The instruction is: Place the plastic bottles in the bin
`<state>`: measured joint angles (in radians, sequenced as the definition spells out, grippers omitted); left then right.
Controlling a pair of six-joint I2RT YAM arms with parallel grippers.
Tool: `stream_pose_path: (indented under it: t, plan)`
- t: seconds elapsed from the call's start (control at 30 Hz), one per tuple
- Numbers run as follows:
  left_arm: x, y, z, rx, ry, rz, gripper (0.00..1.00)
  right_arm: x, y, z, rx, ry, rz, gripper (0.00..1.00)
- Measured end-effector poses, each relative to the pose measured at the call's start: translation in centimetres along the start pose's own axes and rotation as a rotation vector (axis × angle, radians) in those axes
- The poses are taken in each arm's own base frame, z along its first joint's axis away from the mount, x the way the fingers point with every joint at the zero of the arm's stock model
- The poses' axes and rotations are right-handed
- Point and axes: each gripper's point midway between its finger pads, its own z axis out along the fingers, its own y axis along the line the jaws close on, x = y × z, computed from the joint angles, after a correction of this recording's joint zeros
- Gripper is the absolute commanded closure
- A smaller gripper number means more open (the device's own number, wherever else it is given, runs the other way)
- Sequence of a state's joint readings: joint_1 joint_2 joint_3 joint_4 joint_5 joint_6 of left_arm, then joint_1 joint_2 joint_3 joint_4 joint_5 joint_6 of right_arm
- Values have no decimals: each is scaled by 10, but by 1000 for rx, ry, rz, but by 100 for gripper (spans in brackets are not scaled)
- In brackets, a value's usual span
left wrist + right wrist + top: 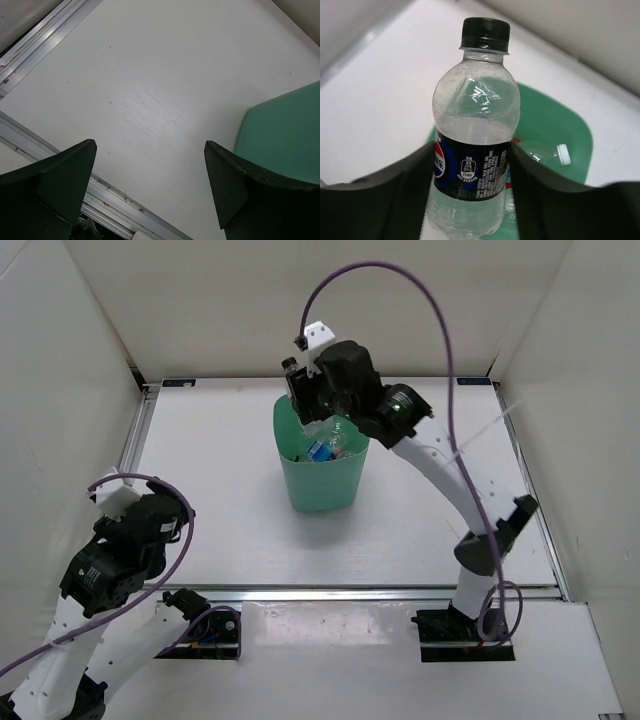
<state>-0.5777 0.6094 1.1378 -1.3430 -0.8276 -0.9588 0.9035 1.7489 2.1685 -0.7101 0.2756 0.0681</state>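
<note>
My right gripper [472, 175] is opening around a clear plastic bottle [475, 120] with a black cap and a dark label, its fingers still at both sides of the label. In the top view this gripper [325, 410] has the bottle [335, 426] just above the rim of the mint-green bin [320, 490]. Inside the bin [560, 117] lies a clear bottle with a white cap [547, 152], and other bottles [322, 448] show from above. My left gripper [150, 170] hangs open and empty over the near left of the table [160, 530].
White walls enclose the table on three sides. An aluminium rail [115, 197] runs along the near edge, just below my left gripper. The bin's side [285, 130] shows at the right of the left wrist view.
</note>
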Motion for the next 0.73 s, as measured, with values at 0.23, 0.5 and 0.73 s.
stream_pose_path:
  t: [0.23, 0.5, 0.73]
  plan:
    - [-2, 3, -3, 15, -10, -16, 0, 112, -18, 40, -2, 346, 18, 0]
    - [0, 1, 0, 0, -2, -5, 0, 74, -117, -53, 112, 300, 433, 0]
    - [16, -8, 26, -134, 17, 69, 0, 113, -165, -154, 215, 268, 670, 0]
